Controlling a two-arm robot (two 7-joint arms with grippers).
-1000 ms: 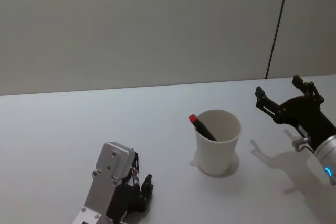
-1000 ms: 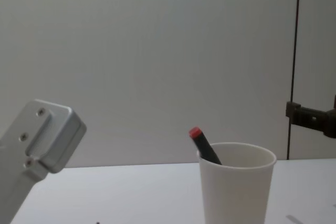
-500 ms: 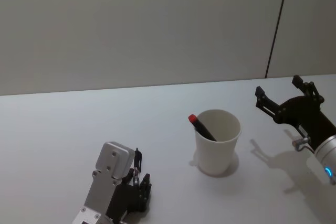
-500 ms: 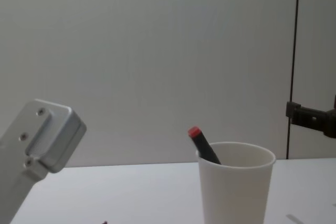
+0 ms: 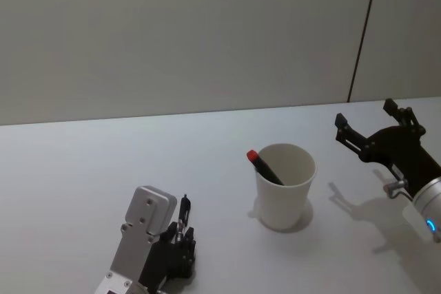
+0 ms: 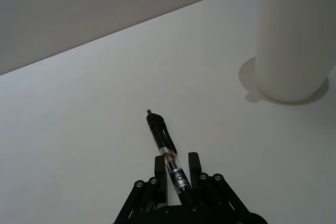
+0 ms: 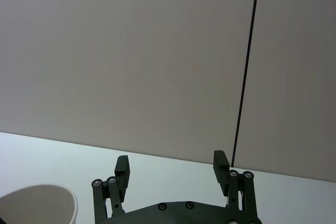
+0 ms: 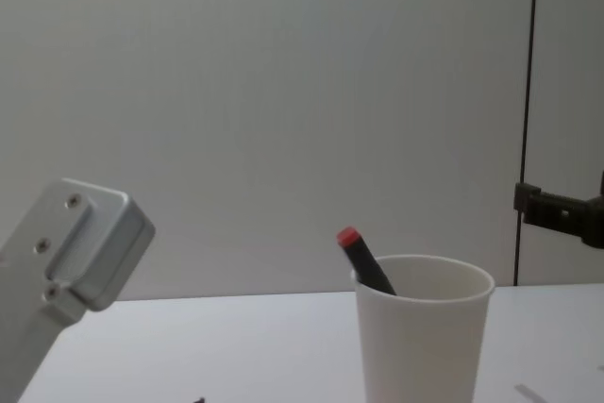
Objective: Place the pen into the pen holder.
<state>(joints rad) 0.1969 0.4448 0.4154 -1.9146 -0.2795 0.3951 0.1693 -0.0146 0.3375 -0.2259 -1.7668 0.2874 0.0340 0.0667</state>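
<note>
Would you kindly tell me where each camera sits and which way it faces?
Head: high, facing forward and down at the table; left tool lower left, right tool right.
Chest: low, facing the paper cup side-on; left arm's housing left, right tool right.
Left wrist: along the left tool, closing on a pen, towards the cup.
Right wrist: past the open right tool towards the wall.
Head and chest share the red-capped pen in the cup.

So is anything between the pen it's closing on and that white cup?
Nothing visible: bare table lies between the pen in the left tool and the cup. A red-capped pen already leans inside. The right tool hovers beside the cup.
</note>
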